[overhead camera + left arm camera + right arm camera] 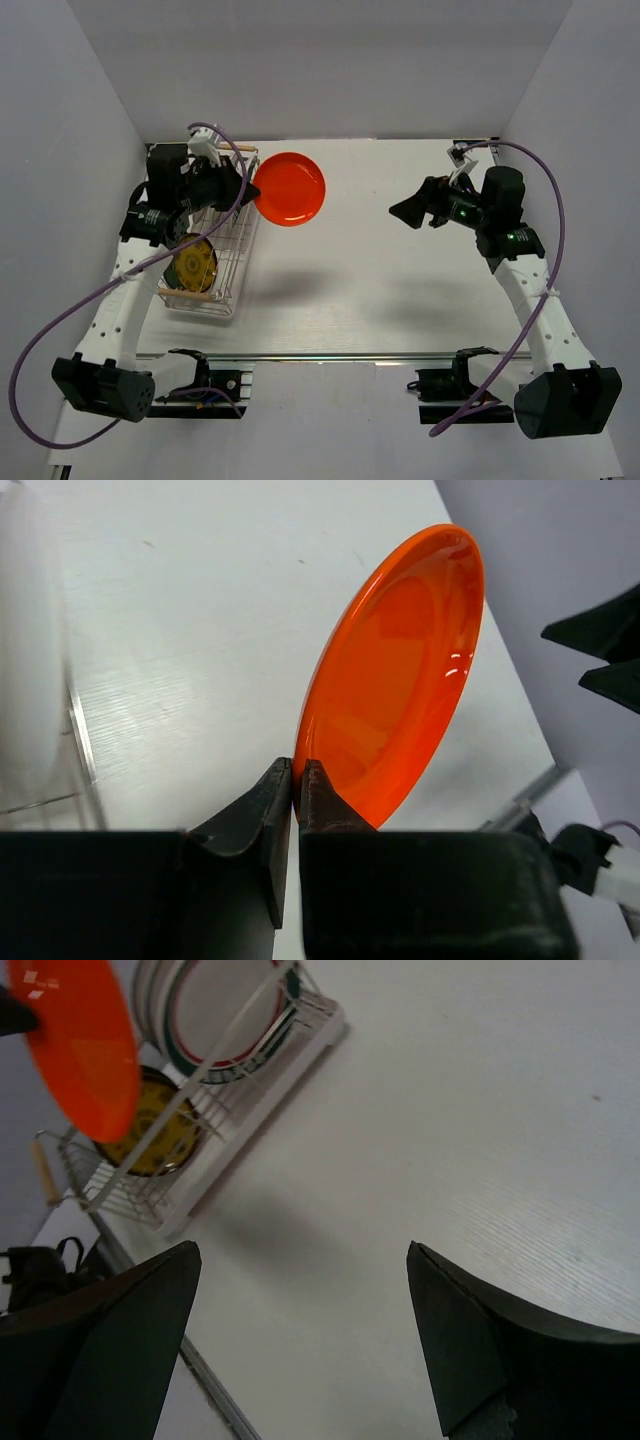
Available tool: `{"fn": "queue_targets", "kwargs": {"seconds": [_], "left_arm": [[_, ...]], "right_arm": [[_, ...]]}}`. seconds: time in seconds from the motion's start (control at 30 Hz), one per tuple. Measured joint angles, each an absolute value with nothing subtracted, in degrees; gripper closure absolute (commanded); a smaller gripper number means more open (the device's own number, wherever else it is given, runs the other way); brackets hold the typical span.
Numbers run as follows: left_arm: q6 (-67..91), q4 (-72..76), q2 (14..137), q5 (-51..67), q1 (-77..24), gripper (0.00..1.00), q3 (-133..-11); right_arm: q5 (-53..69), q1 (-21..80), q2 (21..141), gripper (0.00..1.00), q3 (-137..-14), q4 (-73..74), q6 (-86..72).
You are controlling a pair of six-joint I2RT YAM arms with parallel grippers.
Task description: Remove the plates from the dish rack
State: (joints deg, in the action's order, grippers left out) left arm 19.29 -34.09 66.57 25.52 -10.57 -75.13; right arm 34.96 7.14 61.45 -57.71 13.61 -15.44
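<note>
The dish rack stands at the left of the surface, holding a yellow plate and, apparently, two white plates. The left pincer is clamped on the rim of the orange plate, holding it tilted and clear of the rack to hand over to the right pincer. The right pincer hangs spread apart and empty.

I see a plain orange-red plate, a patterned yellow plate, a white plate rimmed green, perhaps red.
</note>
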Motion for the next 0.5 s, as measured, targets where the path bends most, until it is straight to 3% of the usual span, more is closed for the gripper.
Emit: {"fn": "queue_targets", "kwargs": {"seconds": [0.17,0.37,0.43,0.5], "left_arm": [[20.67,-29.56,70.13,33.91,-11.14,1.00,-71.66],[23.11,-25.28,73.01,37.95,-13.87,1.00,-68.23],[23.70,-24.43,74.28,37.98,-15.18,1.00,-68.23],[24.12,-24.12,75.24,37.95,-16.32,1.00,-68.20]], "right_arm": [[46.35,8.29,63.13,0.11,-57.58,2.90,-20.56],[50.11,13.69,70.78,0.14,-58.33,-1.91,-23.77],[49.87,15.79,73.78,0.16,-59.27,-1.87,-24.27],[48.99,17.58,76.29,0.28,-60.66,-1.41,-24.53]]}}
